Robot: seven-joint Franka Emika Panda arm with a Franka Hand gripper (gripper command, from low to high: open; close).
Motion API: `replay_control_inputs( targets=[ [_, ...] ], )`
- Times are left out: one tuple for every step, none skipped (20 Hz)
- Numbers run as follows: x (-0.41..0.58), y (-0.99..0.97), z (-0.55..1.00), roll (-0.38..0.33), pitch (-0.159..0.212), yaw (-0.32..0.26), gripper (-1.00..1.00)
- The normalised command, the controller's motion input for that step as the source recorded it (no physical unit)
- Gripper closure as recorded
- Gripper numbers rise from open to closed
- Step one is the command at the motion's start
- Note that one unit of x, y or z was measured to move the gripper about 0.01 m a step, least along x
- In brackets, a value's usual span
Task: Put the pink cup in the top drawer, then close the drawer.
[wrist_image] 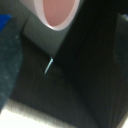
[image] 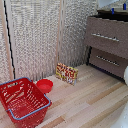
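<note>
Hovering over the pink cup (wrist_image: pixel 57 12) inside the dresser (image: pixel 107 37); I judge placing nearly done, closing left (my tool's grip I cannot tell, the view being blurred).

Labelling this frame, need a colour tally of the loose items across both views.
Red: 2, wire basket, bowl
Pink: 1, cup
Orange/yellow: 1, box
Total: 4
</note>
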Motion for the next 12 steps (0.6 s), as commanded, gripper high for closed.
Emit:
replay_control_inputs(
  targets=[
    [0.0, 0.58, 0.24, -0.058, 0.111, 0.102, -1.0],
    [0.0, 0.57, 0.24, -0.079, 0.103, 0.095, -1.0],
    [0.0, 0.53, 0.26, -0.111, 0.102, 0.093, -1.0],
    [0.0, 0.51, 0.29, -0.142, 0.104, 0.079, -1.0],
    [0.0, 0.51, 0.26, -0.171, 0.093, 0.07, -1.0],
    [0.0, 0.49, 0.25, -0.204, 0.088, 0.057, -1.0],
    [0.0, 0.45, 0.26, -0.242, 0.087, 0.051, -1.0],
    [0.0, 0.42, 0.21, -0.261, 0.08, 0.055, -1.0],
    [-0.006, 0.39, 0.15, -0.284, 0.079, 0.057, -1.0],
    [-0.011, 0.31, 0.07, -0.31, 0.072, 0.074, -1.0],
    [-0.014, 0.21, 0.0, -0.324, 0.062, 0.102, -1.0],
    [-0.014, 0.07, 0.0, -0.332, 0.035, 0.142, -1.0]
  ],
)
